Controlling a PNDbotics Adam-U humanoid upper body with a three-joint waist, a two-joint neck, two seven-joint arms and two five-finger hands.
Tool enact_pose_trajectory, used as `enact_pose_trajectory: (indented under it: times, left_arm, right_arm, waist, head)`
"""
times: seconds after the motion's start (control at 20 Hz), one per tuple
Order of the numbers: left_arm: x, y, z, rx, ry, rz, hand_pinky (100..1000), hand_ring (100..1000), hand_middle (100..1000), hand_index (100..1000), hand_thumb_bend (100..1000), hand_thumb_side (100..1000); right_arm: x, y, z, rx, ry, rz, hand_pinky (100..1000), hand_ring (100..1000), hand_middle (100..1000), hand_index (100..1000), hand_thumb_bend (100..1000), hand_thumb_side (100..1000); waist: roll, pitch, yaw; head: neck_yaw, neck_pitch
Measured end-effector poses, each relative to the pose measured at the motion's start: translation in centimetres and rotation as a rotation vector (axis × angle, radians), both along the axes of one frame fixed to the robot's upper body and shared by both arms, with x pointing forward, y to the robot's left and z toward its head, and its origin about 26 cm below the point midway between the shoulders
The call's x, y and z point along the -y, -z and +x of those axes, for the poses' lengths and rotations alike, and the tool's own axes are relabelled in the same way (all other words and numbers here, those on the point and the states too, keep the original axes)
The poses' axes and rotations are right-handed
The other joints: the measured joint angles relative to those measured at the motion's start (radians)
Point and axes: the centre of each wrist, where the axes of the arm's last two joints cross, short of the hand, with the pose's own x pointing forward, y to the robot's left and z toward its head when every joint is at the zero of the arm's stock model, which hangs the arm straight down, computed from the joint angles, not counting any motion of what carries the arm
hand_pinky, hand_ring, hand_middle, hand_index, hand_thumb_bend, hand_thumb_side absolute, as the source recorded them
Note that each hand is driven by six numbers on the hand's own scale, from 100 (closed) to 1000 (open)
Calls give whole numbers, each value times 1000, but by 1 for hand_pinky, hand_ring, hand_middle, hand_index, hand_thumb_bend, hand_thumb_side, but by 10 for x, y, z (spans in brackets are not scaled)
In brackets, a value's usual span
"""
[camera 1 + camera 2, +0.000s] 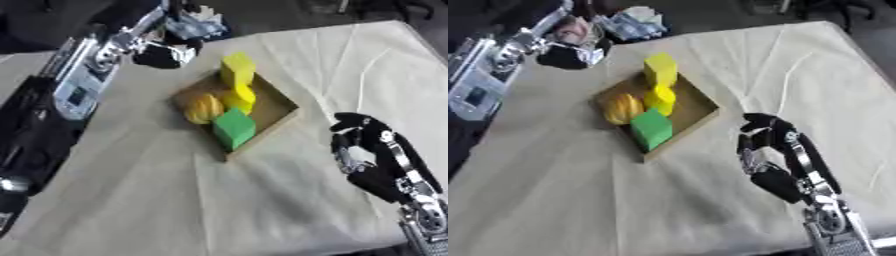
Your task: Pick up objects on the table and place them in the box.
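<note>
Box, shallow cardboard tray, sits mid-table on the cream cloth, turned at an angle w/ one corner pointing near. Inside it: tall yellow block at the far end, a smaller yellow piece just nearer and touching it, an orange rounded object on the left side against the left wall, and a green cube at the near end, standing higher than the box rim. All four items packed close together, touching or nearly so.

Left hand is at the far left, beyond the box's far-left corner, just above the cloth edge; fingers curled inward, appears to hold nothing. Its silver-and-black arm runs down the left side of the view. Just beyond that hand, at the far table edge, is a bluish crumpled bundle; can't make out what it is.

Right hand is to the right of the box, near its right corner but apart from it, resting over the cloth; fingers bent downward, empty as far as visible. Right forearm leads to the near right corner.

Cloth shows creases running from the far right edge toward the box.
</note>
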Motion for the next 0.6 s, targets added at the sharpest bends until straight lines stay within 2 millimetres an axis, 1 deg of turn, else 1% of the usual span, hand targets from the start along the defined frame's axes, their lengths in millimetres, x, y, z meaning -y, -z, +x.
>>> enact_pose_trajectory:
  times: [0.1, 0.25, 0.35, 0.4, 0.45, 0.5, 0.6]
  left_arm:
    - [-12, -2, -22, 25, 4, -114, 659, 625, 660, 790, 224, 382]
    - [-27, 4, -49, 34, -13, -265, 657, 624, 658, 793, 202, 414]
    - [-38, 17, -59, 20, -44, -340, 658, 624, 659, 796, 191, 430]
    - [-42, 25, -63, 10, -61, -376, 657, 624, 658, 798, 171, 460]
    - [-45, 34, -65, -2, -77, -411, 657, 624, 658, 798, 171, 460]
    - [-47, 44, -68, -17, -96, -444, 657, 625, 659, 802, 154, 498]
    - [-50, 66, -73, -62, -140, -509, 661, 632, 668, 810, 152, 536]
  right_arm:
    - [2, 0, 0, 1, 12, -1, 597, 577, 650, 823, 100, 395]
    - [6, 0, 1, 3, 32, -5, 597, 577, 651, 828, 100, 402]
    - [8, 0, 1, 5, 47, -4, 597, 577, 651, 831, 100, 404]
    - [9, 0, 1, 7, 55, -4, 596, 578, 652, 833, 100, 409]
    - [10, 0, 1, 9, 63, -5, 596, 578, 652, 833, 100, 409]
    - [12, -1, 1, 11, 70, -6, 597, 578, 652, 835, 100, 413]
    - [13, -2, 2, 19, 81, -4, 596, 578, 652, 837, 100, 415]
  waist:
    - [0, 0, 18]
    - [0, 0, 43]
    - [1, 0, 62]
    - [1, 0, 70]
    - [1, 0, 77]
    - [1, 0, 84]
    - [1, 0, 98]
  head:
    - [-4, 0]
    - [-5, 7]
    - [-4, 14]
    - [-3, 18]
    - [-2, 20]
    - [-1, 23]
    - [3, 26]
